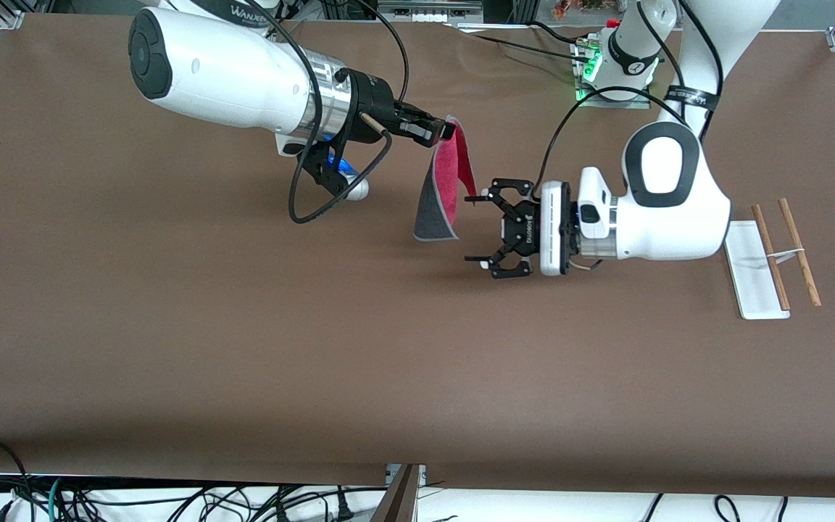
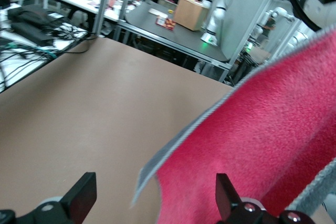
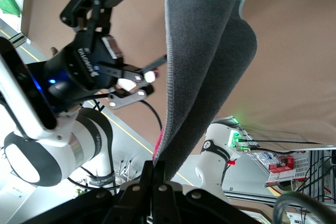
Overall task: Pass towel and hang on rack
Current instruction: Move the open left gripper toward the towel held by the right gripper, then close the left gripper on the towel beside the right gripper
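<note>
Nearest the front camera, at centre frame, the left gripper [image 1: 477, 235] hovers over the brown table [image 1: 243, 348] with fingers spread apart, one fingertip [image 2: 227, 192] against the hanging pink-red and dark grey soft towel [image 1: 441, 190]. Upper centre, the right gripper [image 1: 445, 130] is clamped on the towel's top edge. At the right of the frame stands the white-based rack with two thin brown wooden rods [image 1: 773, 257]

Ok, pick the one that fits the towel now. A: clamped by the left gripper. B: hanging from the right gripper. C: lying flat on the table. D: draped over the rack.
B: the towel hangs from the shut right gripper, while the left gripper is open beside it.
</note>
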